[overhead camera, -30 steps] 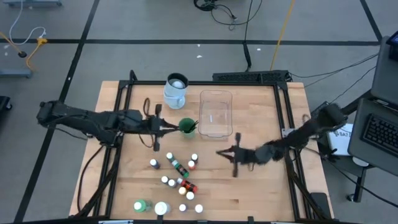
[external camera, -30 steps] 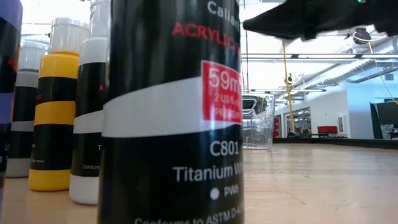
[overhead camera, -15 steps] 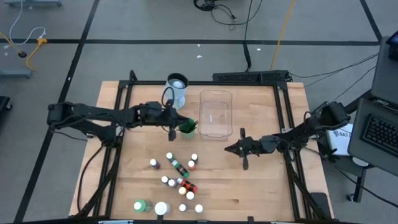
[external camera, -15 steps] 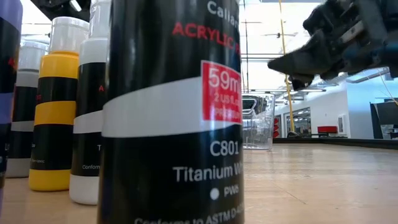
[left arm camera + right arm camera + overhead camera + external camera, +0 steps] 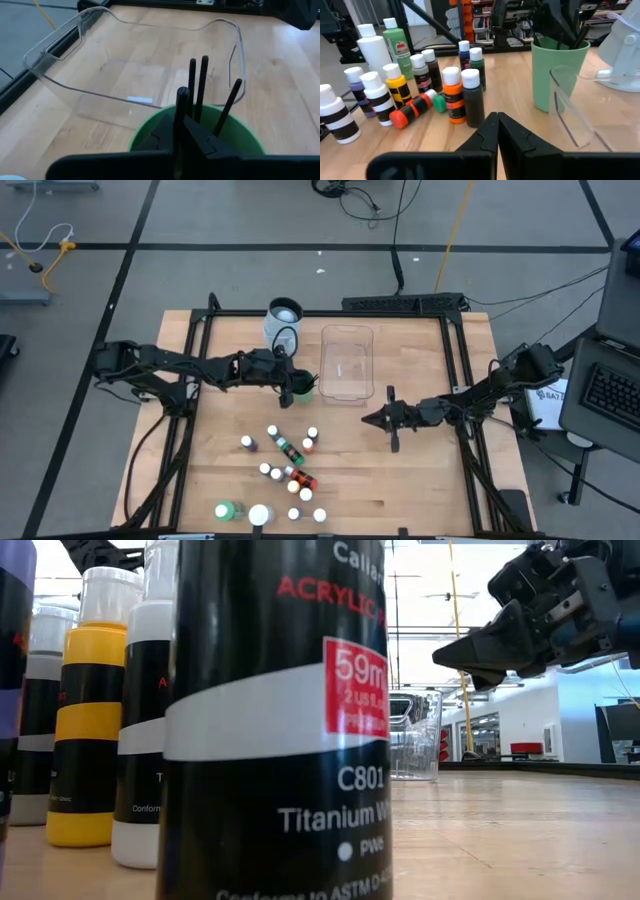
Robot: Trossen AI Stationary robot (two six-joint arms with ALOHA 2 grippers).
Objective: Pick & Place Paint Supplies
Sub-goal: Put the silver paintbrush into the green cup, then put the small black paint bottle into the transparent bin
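Observation:
A green cup (image 5: pixel 301 386) stands left of the clear tub (image 5: pixel 347 363) with dark brushes (image 5: pixel 203 82) standing in it. My left gripper (image 5: pixel 292 384) reaches over the cup's left rim and is shut beside one brush (image 5: pixel 181 100). Small white-capped paint bottles (image 5: pixel 290 462) stand and lie in a cluster toward the near edge, with a green bottle (image 5: pixel 227 510) and a white jar (image 5: pixel 260 515) at the near left. My right gripper (image 5: pixel 367 420) hovers shut and empty right of the cluster, and it also shows in the low view (image 5: pixel 470 652). My left gripper has its two empty fingertips beside the brush's thin dark handle (image 5: pixel 180 117), a little below the handle's rounded top end. The fingers come from the table's left, slanting down, and lie across the handle. The brush stands upright, its lower part inside the green cup.
A pale jug (image 5: pixel 283 323) stands at the far edge beside the tub. Bottles (image 5: pixel 275 720) stand close before the low camera. An orange-red bottle (image 5: pixel 412 109) lies on its side in the cluster. Bare wood lies between the cluster and the table's right edge.
My left gripper has gone toward the table's right and down, from left of the green cup to over its rim, staying shut and empty. My right gripper has sunk a little, drawn back toward the table's right and rolled, then kept still.

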